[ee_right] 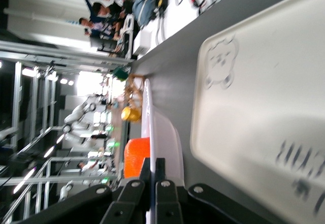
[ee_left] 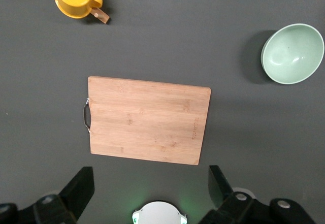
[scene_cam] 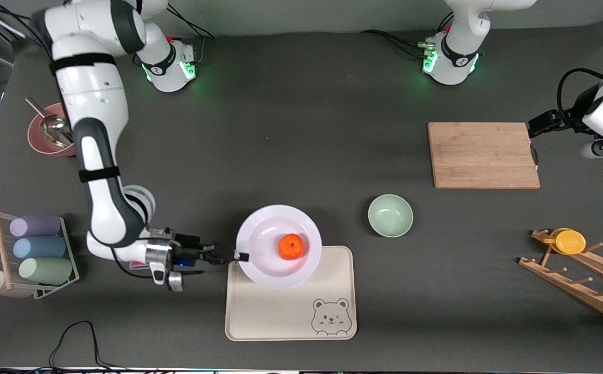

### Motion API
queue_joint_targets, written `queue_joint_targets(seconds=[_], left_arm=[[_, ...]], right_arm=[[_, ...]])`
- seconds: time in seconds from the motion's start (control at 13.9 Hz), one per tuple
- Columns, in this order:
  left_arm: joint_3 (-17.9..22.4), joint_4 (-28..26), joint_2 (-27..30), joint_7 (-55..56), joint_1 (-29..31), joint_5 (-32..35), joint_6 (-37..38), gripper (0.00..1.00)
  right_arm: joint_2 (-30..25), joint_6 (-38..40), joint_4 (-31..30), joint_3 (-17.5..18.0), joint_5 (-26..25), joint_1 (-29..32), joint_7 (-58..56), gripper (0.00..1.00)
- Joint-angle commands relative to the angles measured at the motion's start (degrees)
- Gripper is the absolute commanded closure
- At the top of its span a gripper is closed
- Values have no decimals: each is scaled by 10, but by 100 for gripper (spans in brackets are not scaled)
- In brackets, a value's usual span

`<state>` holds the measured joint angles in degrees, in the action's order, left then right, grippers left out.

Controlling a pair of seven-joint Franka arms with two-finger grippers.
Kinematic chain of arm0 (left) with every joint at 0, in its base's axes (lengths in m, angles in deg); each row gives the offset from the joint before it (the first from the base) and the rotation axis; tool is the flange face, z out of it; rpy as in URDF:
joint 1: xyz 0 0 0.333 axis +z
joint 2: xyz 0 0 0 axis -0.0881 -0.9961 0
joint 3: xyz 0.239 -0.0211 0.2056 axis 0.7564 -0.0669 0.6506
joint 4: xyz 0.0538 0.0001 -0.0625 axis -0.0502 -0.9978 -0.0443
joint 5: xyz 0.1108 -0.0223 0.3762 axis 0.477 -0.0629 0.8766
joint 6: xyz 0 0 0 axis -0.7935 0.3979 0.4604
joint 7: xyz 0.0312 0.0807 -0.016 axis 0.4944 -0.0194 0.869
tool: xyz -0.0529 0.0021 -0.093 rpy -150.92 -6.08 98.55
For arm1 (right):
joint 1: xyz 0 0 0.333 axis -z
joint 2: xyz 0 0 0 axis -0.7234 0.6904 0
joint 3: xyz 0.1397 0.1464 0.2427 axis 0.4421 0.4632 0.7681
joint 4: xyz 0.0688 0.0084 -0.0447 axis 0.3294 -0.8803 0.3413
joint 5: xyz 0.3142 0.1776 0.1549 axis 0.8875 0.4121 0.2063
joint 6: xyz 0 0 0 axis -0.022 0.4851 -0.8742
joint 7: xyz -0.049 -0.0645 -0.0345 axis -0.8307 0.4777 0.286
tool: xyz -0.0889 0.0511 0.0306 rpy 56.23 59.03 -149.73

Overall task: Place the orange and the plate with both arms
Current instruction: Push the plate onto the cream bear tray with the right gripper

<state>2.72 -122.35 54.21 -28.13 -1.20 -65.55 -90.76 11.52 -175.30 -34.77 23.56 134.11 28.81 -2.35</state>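
Front view is showing a glossy white plate (scene_cam: 265, 262), bright orange (scene_cam: 291, 246) sitting in it, right gripper (scene_cam: 240, 256) pinching its rim, left gripper (ee_left: 152, 193) hanging wide, holding nothing.

Right pincer (scene_cam: 239, 256): clamped on the rim of the plate (scene_cam: 265, 270)
Orange (scene_cam: 291, 246): on the plate
Plate: over the bear tray (scene_cam: 280, 311)

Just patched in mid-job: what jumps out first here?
The orange sitting on the plate, whose rim the right hand pinches above the bear tray. The left hand hangs open over the cutting board at the left arm's end, waiting.
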Motion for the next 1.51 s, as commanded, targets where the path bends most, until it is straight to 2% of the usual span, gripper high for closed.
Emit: queue_joint_targets(seconds=[0.0, 0.14, 0.36, 0.43, 0.5, 0.58, 0.72, 0.79, 1.01, 1.15, 1.37, 1.44], left_arm=[[4, 52, -8, -5, -3, 9, 12, 0], [3, 64, -11, -1, -4, 3, 15, 0], [0, 61, -19, 3, -13, -1, 47, 0], [0, 59, -26, 1, -14, 0, 54, 0], [0, 58, -35, 1, -13, 0, 58, 0], [0, 59, -44, -4, -14, 0, 58, 0], [-2, 58, -60, -3, -16, -1, 59, 0], [-3, 58, -66, -4, -15, -1, 58, 0], [-3, 56, -70, -4, -16, -1, 58, 0], [-3, 51, -71, -4, -15, -1, 58, 0], [-3, 46, -71, -4, -13, -4, 57, 0], [-3, 46, -72, -4, -14, -4, 56, 0]], right_arm=[[98, -50, 139, 1, 13, -2, 29, 100], [147, -55, 199, 1, 14, 2, 32, 100], [160, -85, 217, 1, 14, 3, 40, 100], [163, -87, 220, 1, 14, 3, 36, 70], [163, -88, 224, -1, 12, 3, 32, 59], [165, -88, 223, -1, 10, 2, 21, 1], [163, -87, 219, -5, -13, 2, 25, 0], [156, -85, 219, -7, -52, 2, 35, 0], [112, -26, 220, -63, -258, 3, 112, 0], [63, 11, 212, -86, -367, 3, 114, 0], [-62, 73, 95, -128, -451, -7, 175, 0], [-123, 77, 37, -131, -504, -13, 201, 0]])
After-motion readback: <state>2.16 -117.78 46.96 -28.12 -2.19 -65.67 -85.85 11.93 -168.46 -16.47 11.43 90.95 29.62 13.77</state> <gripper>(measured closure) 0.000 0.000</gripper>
